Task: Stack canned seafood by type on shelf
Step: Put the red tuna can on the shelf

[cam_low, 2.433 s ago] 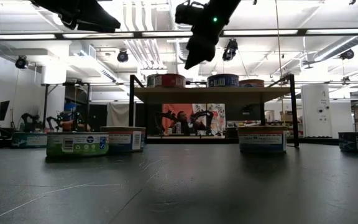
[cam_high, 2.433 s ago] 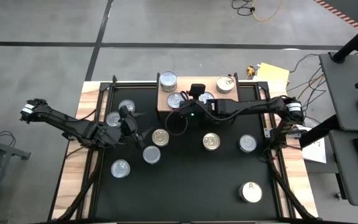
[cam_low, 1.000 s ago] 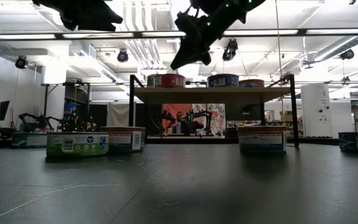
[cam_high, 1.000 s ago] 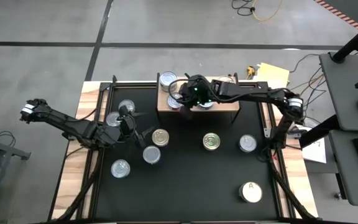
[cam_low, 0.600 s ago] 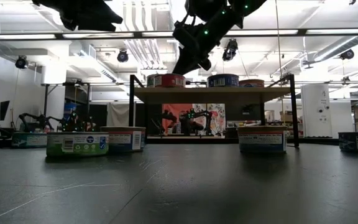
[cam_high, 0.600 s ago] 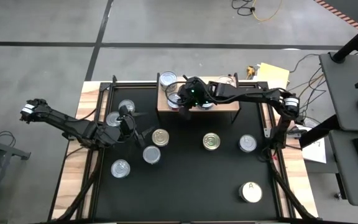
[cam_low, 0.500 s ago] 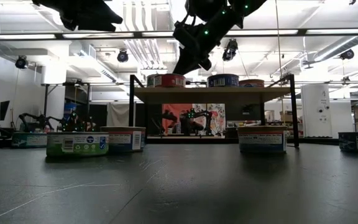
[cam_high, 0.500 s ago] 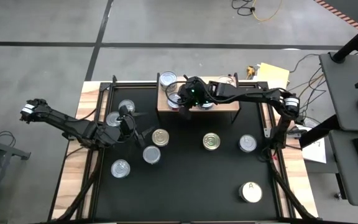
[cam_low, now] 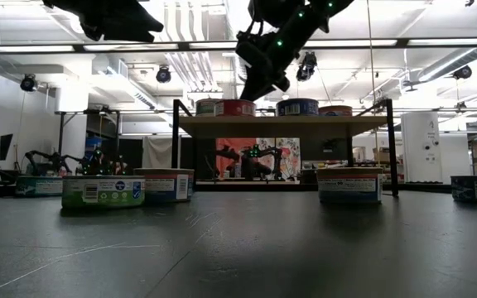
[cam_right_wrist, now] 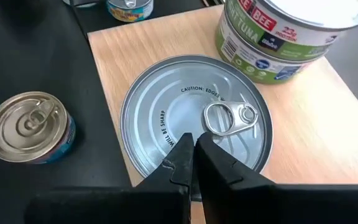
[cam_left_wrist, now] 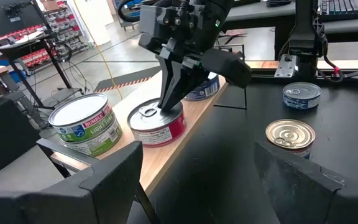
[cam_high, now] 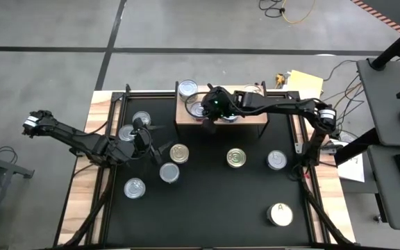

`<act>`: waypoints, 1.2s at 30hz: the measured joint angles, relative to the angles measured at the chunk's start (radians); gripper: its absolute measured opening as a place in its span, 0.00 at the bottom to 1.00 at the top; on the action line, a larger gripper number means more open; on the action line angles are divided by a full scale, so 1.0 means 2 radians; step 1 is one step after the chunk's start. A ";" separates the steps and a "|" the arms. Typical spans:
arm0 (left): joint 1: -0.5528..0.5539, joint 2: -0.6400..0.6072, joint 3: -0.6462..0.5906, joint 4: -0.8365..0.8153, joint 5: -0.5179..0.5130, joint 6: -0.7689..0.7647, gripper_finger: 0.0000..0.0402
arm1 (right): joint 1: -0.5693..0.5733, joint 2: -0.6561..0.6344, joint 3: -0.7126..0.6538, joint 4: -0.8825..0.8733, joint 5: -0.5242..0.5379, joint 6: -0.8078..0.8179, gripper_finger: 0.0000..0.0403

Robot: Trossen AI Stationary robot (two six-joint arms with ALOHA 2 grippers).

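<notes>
On our black tabletop (cam_high: 207, 201) the shelf (cam_high: 254, 116) sits at twelve o'clock; a warehouse room lies behind. Both wrist views show our right gripper (cam_right_wrist: 194, 155) pressed together touching the red can (cam_right_wrist: 194, 124); left gripper (cam_high: 151, 142) spread.

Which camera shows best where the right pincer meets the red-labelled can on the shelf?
The left wrist view: the shut right pincer presses on the red-labelled can lid from above. The right wrist view shows the lid close up, the high view hides it under the arm, and the low view shows only its side.
</notes>
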 joint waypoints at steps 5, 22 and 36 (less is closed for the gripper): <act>0.000 0.000 0.000 0.000 0.000 0.000 0.72 | 0.000 -0.001 0.000 -0.012 0.001 0.008 0.02; 0.000 0.000 0.000 0.000 0.000 0.000 0.72 | 0.000 -0.012 -0.001 -0.048 0.013 0.014 0.02; 0.000 0.000 0.000 0.000 0.000 0.000 0.72 | -0.003 -0.016 -0.002 -0.050 0.062 0.010 0.02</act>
